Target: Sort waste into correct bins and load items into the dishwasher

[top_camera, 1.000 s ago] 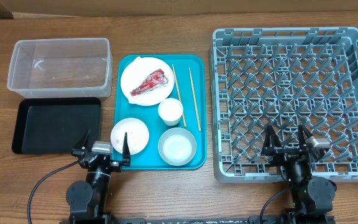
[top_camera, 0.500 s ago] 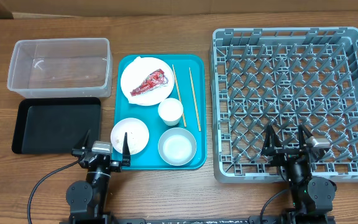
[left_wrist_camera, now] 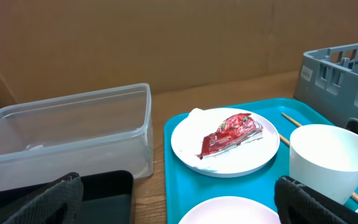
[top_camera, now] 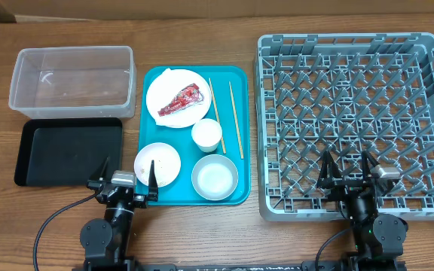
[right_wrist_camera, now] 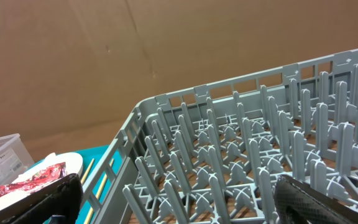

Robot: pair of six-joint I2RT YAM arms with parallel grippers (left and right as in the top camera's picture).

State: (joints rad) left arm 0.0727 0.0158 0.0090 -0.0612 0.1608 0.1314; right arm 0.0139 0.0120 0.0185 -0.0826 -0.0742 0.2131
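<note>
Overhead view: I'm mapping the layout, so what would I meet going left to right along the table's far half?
The clear tub → large plate bearing the red scrap → chopsticks → grey dish rack.

Teal tray (top_camera: 173, 135) flat on wood table (top_camera: 202, 233), left of ctr; brown cardboard wall (left_wrist_camera: 166, 43) at back.

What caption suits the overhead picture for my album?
Open left gripper and right gripper; teal tray of dishes between clear tub, black tray and grey rack.
</note>
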